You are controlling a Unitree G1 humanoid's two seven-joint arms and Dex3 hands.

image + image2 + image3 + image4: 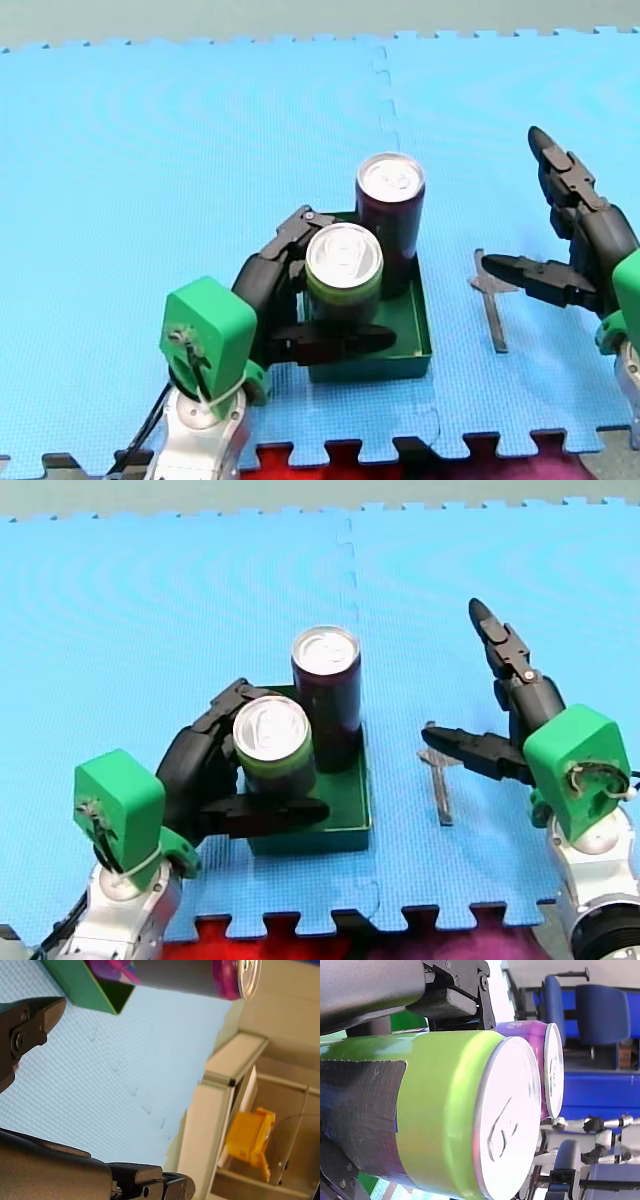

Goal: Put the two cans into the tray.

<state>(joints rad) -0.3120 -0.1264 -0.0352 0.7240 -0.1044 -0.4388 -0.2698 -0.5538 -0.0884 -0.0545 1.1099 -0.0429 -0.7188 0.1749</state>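
A green tray (424,340) sits on the blue foam mat. A purple can (390,215) stands upright in the tray's far part. Just in front of it is a lime-green can (345,265) with a dark band, upright over the tray's near left part. My left hand (300,290) is shut on it, fingers behind and thumb across the front, so its base is hidden. The second wrist view shows this green can (445,1110) close up, with the purple can (540,1060) behind. My right hand (515,205) is open above the mat, right of the tray.
A thin grey strip (490,312) lies on the mat between the tray and my right hand. The mat's jigsaw front edge (400,445) borders red and purple floor. A seam (385,90) runs away from the tray. Open mat stretches far and left.
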